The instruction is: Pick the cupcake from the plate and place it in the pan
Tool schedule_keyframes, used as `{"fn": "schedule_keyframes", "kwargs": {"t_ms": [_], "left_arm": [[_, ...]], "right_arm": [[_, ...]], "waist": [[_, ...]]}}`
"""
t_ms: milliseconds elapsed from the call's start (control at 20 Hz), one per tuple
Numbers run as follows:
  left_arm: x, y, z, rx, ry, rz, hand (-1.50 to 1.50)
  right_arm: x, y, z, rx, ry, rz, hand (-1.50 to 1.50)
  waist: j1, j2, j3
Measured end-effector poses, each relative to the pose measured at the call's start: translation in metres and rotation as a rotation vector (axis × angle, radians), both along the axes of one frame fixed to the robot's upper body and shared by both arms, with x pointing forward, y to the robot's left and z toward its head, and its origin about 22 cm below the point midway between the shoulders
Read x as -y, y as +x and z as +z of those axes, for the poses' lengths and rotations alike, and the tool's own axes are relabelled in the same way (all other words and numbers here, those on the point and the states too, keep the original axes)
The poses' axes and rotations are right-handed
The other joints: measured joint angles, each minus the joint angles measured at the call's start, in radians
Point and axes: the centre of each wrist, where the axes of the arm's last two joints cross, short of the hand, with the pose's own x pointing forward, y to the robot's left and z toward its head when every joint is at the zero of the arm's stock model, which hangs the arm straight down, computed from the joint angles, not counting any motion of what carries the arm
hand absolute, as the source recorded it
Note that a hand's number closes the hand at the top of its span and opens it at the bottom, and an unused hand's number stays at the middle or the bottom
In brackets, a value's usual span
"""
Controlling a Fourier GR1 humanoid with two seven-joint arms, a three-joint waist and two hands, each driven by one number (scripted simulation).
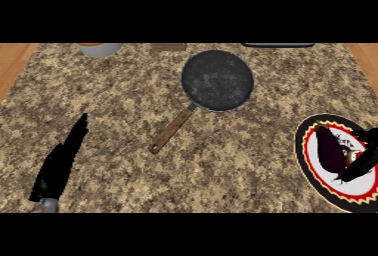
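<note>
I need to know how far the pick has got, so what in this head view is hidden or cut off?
- Cupcake: partly hidden; right hand covers the plate's middle.
- Plate: cut by the right edge.
- Right hand's grasp: cannot tell.
- Bowl and dark object: cut by the top edge.

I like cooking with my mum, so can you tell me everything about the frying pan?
The frying pan is round, dark and speckled inside, with a thin grey rim. A long brown handle, wooden-looking, runs down and to the left from it. The pan looks empty and sits flat on the speckled stone counter, near the far middle. Neither hand touches it, and the plate lies apart, to its lower right.
</note>
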Motion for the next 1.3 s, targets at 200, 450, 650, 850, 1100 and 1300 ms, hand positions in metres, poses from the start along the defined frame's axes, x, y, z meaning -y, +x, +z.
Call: {"fn": "schedule_keyframes", "kwargs": {"t_ms": [200,450,650,850,1100,1300], "left_arm": [[-0.004,-0.008,0.001,0.005,-0.007,0.003,0.00],[-0.001,-0.009,-0.001,0.005,-0.002,-0.001,0.00],[-0.010,-0.007,0.003,0.008,-0.003,0.003,0.00],[-0.010,-0.008,0.003,0.003,-0.001,0.009,0.00],[-0.011,-0.010,0.000,0.003,-0.004,0.015,0.00],[-0.010,-0.010,-0.002,-0.002,-0.008,0.019,0.00]], "right_arm": [[0.003,0.001,-0.003,0.031,0.005,-0.016,1.50],[0.002,0.000,-0.012,0.073,0.026,-0.052,1.50],[0.003,-0.004,-0.013,0.096,0.067,-0.071,1.50],[-0.022,-0.007,-0.014,0.130,0.034,-0.073,1.50],[-0.096,-0.013,-0.020,0.209,-0.106,-0.033,1.50],[-0.125,-0.021,-0.006,0.339,-0.267,0.010,1.50]], "waist": [[0.000,-0.001,-0.001],[-0.003,-0.004,-0.007],[-0.004,-0.005,-0.008],[-0.008,-0.006,-0.009],[-0.013,-0.009,-0.009],[-0.015,-0.009,-0.006]]}}
